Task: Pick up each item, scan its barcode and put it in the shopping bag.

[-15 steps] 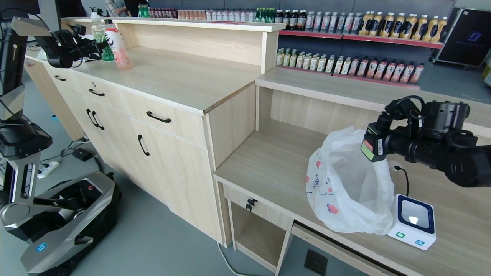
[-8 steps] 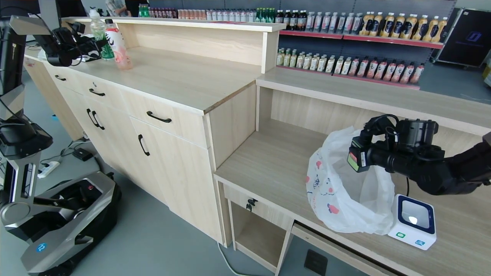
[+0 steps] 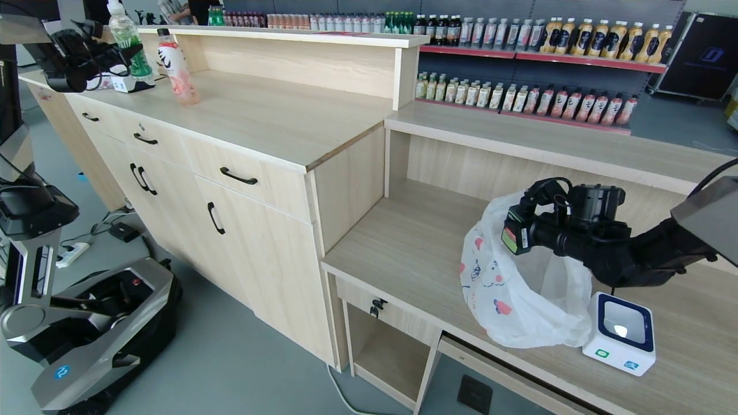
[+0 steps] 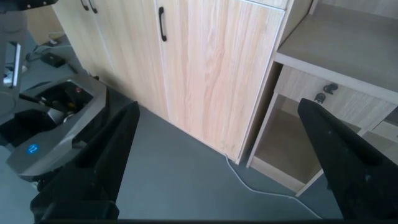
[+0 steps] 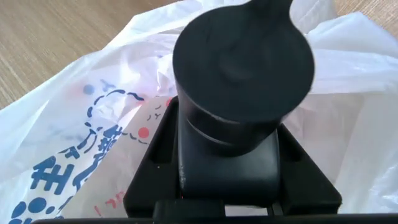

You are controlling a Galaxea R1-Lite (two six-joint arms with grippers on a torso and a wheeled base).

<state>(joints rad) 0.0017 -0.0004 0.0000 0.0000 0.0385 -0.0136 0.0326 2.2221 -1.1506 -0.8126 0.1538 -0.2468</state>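
Observation:
Another robot's gripper (image 3: 122, 55) is at the far left end of the upper counter (image 3: 259, 115), shut on a green bottle (image 3: 124, 34) that it holds upright above the countertop. A pink bottle (image 3: 176, 69) stands on the counter just beside it. My right gripper (image 3: 522, 236) is shut on a small dark item with a green and red label (image 3: 510, 239), held at the mouth of the white shopping bag (image 3: 519, 288). In the right wrist view the bag's printed plastic (image 5: 74, 124) lies right under the gripper. The white barcode scanner (image 3: 622, 331) sits to the right of the bag.
A small white box (image 3: 124, 85) lies on the counter under the lifted bottle. Drink shelves (image 3: 519, 75) line the back wall. The lower desk (image 3: 403, 242) has bare wood left of the bag. In the left wrist view, cabinet doors (image 4: 205, 68) and grey floor (image 4: 186, 180) lie below.
The right gripper has carried the labelled item left and down to the bag's mouth. The other robot's gripper has lifted the green bottle up and to the left, uncovering the white box.

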